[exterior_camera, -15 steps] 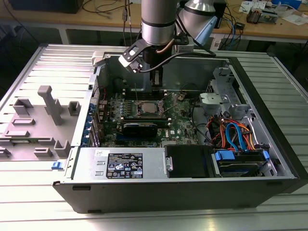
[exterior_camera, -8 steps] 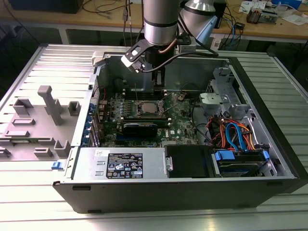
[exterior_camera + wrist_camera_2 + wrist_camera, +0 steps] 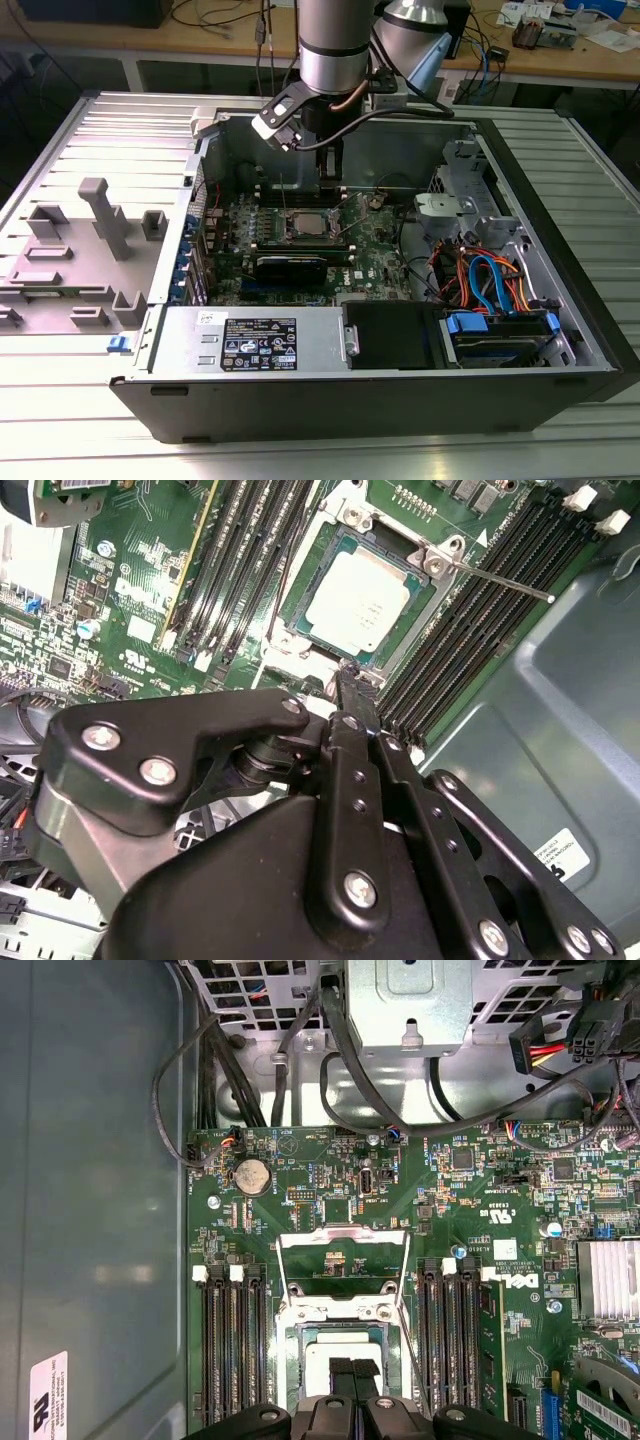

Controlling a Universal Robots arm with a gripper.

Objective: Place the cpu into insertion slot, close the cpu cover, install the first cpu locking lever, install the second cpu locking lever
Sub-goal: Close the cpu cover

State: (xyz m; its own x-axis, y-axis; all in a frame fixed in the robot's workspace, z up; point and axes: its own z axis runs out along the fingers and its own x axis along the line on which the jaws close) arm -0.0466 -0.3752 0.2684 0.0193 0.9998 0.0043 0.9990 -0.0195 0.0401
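The cpu, a silvery square chip, lies flat in the insertion slot on the green board. The cpu cover, a thin metal frame with a square window, is swung back open beside the slot, and the board shows through its window. A thin locking lever sticks out from one socket corner, unlatched. My gripper hangs just above the edge of the slot, its black fingers pressed together and holding nothing. In the exterior view the gripper is above the socket, inside the open case.
Long black memory slots flank the socket on both sides. A finned heat sink and black cable bundles sit nearby. The drive cage with blue and orange cables is at the exterior view's right, a grey fixture at its left.
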